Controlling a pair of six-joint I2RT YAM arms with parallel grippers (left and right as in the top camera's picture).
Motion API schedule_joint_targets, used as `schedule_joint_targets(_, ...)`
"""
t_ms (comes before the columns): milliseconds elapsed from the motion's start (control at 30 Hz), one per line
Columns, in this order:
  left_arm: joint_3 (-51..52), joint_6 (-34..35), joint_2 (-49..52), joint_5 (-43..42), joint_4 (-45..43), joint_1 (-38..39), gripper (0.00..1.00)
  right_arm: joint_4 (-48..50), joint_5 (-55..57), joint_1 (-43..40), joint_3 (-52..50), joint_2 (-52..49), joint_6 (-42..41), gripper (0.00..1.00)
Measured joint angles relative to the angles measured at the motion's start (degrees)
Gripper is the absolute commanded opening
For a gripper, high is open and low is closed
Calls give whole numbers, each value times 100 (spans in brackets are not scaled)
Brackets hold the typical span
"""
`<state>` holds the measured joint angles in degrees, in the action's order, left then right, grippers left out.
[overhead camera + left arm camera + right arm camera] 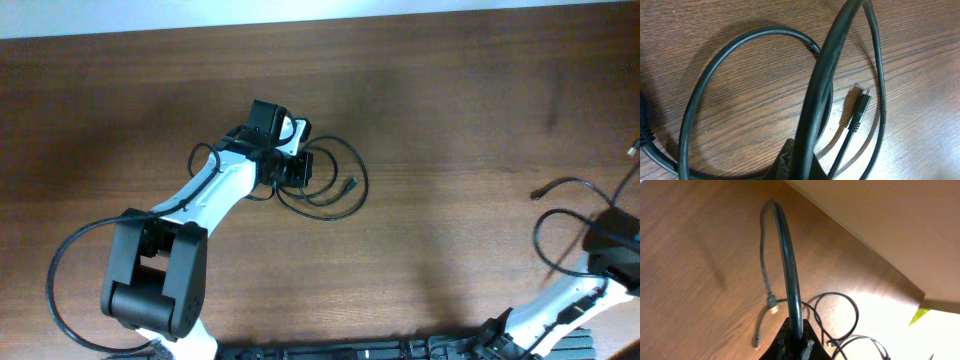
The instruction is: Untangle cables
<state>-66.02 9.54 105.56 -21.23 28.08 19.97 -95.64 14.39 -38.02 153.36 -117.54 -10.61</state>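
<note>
Black cables [335,188] lie in loose overlapping loops at the table's middle. My left gripper [292,165] sits over their left side, shut on one black cable [822,75] that rises from between its fingers. A wide loop [735,47] and a small plug [862,104] lie flat on the wood beyond it. At the right edge my right gripper [612,232] is shut on another black cable [788,250], which arches up and drops to a plug end [772,306]. More thin loops [852,307] lie beside it.
The wooden table [450,120] ends at a pale strip along the top edge. A light wall or floor [880,215] borders the table in the right wrist view. The left arm's thick black base wire [60,270] curves at the lower left.
</note>
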Motion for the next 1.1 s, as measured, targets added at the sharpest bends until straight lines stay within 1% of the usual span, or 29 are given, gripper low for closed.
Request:
schedule_joint_targets(67,0,0,0,0,-2,0,1,94,-166,-411,-4,-26,-15,4)
schedule_joint_targets(133,0,-2,0,0,-9,0,1,223,-295,-608,-4,-28,-15,4)
schedule_joint_targets(267,0,0,0,0,-22,0,1,321,-876,-691,-4,-28,-15,5)
schedule_joint_targets(300,0,0,0,0,-22,0,0,319,-1010,-691,-4,-28,-17,9)
schedule_joint_targets(333,0,0,0,0,-22,0,0,264,-1113,-688,-4,-28,-17,17)
schedule_joint_targets(367,0,0,0,0,-22,0,0,212,-1154,-678,-4,-28,-20,32)
schedule_joint_targets(400,0,0,0,2,-24,0,0,120,-1215,-671,-4,-28,7,41)
schedule_joint_targets(433,0,0,0,2,-24,0,0,76,-1237,-662,-4,-28,15,59)
schedule_joint_targets(467,0,0,0,2,-24,0,0,-35,-1283,-649,-4,-31,9,73)
schedule_joint_targets(500,0,0,0,2,-24,0,0,-66,-1294,-647,-4,-33,4,80)
schedule_joint_targets(533,0,0,0,0,-22,0,0,-133,-1305,-647,-4,-42,0,84)
schedule_joint_targets(567,0,0,0,2,-24,0,0,-133,-1305,-647,-4,-50,-2,86)
schedule_joint_targets(700,0,-2,0,2,-22,0,0,-136,-1668,-634,-168,-72,190,86)
schedule_joint_targets(767,0,0,0,0,-24,0,0,-133,-2175,-557,-428,-83,562,86)
schedule_joint_targets(867,0,-87,-2,-22,-20,0,0,-136,-3233,-214,-1019,-87,1390,86)
schedule_joint_targets(967,0,-728,-243,-166,44,2,0,-136,-4221,313,-1587,-96,2363,86)
schedule_joint_targets(1000,0,-1215,-682,-247,114,20,0,-122,-4717,800,-1873,-120,2949,85)
schedule_joint_targets(1033,-11,-1532,-1069,-282,166,57,0,-136,-4896,1029,-2000,-122,3204,85)
schedule_joint_targets(1100,-26,-2118,-1722,-319,271,116,0,-136,-5237,1805,-2175,-149,3770,86)
